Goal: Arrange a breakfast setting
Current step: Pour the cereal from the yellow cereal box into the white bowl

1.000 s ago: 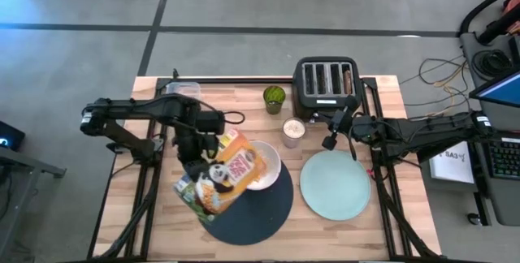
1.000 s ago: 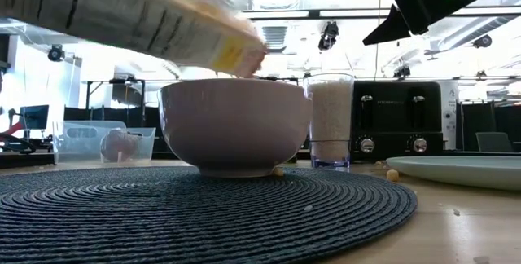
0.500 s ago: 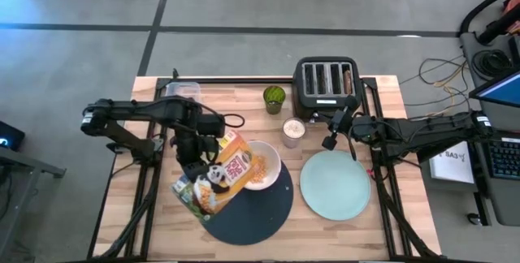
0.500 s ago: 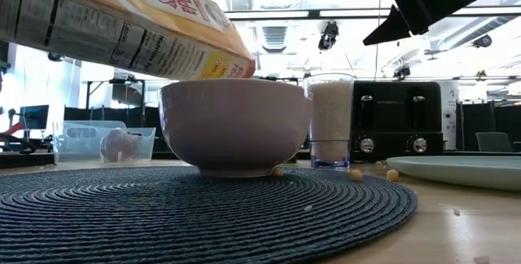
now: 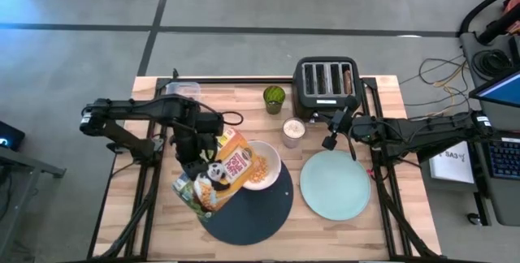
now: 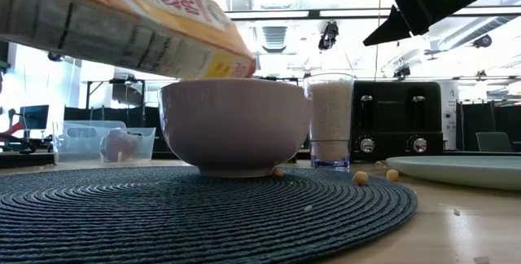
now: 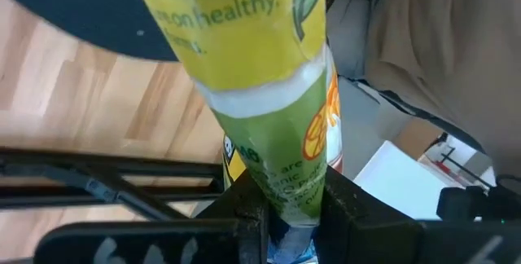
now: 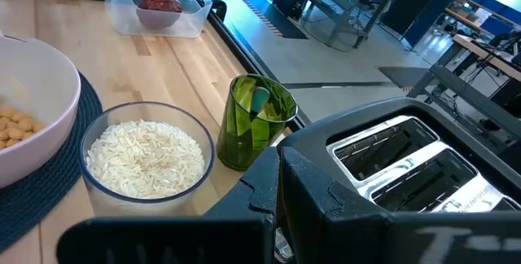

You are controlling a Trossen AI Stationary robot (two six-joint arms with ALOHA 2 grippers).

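My left gripper (image 5: 197,159) is shut on a yellow-and-green cereal box (image 5: 218,178), which it holds tilted with its open end over the white bowl (image 5: 262,165). The bowl holds yellow cereal and stands on the dark navy round mat (image 5: 256,206). The pale mint-green plate (image 5: 334,184) lies to the mat's right. A teal spoon stands in a green cup (image 8: 248,129). A brown toast slice (image 5: 348,77) sits in the toaster's rightmost slot. A dark red food piece (image 8: 160,2) lies in the clear tub. My right gripper (image 5: 329,141) hangs shut and empty above the plate's far edge. My left gripper pinches the cereal box across its narrow green side (image 7: 286,184) between its two fingers (image 7: 251,215). It holds the box at its long left side. The box is lifted clear and slants, its closed end high over the mat's left edge and its open end (image 6: 232,59) above the bowl's rim.
A glass of white rice (image 5: 293,131) stands just beyond the bowl. The black four-slot toaster (image 5: 327,83) is at the far edge, and the clear tub (image 5: 183,90) is at the far left. Loose cereal pieces (image 6: 360,178) lie by the mat's right edge.
My left gripper has drawn the tilted cereal box a little toward the table's left and near edges, and more of the bowl and its cereal is uncovered. A loose cereal piece has landed on the table by the mat's right edge.
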